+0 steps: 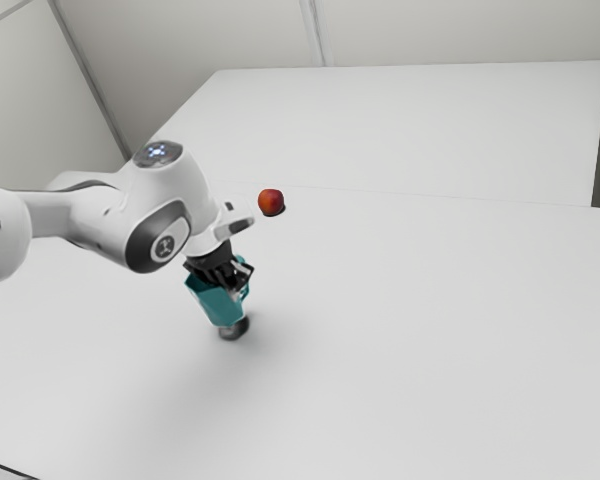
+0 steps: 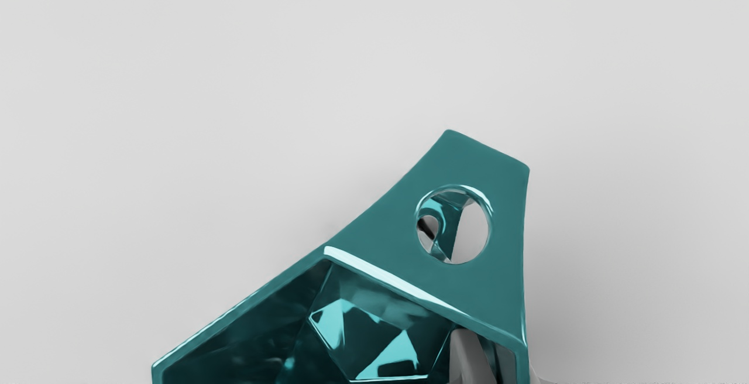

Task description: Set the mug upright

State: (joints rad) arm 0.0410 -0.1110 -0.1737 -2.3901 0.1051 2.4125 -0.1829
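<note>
In the exterior view the black gripper (image 1: 234, 284) points down at the teal mug (image 1: 216, 301), its fingers at the mug's rim and handle side. The mug leans, with its narrower base low and a dark shadow right beneath; whether the base touches the table I cannot tell. In the wrist view the teal mug (image 2: 474, 156) shows its open mouth and a handle with a round hole. The gripper (image 2: 508, 367) has one grey finger inside the mouth and a sliver of the other outside, shut on the wall between them. Most of the outer finger is hidden.
A red apple (image 1: 271, 202) rests on the white table (image 1: 430, 330), beyond the hand and mug. Another white surface (image 1: 410, 120) extends behind it toward the wall. A dark cable (image 1: 8, 468) lies at the exterior view's lower left corner.
</note>
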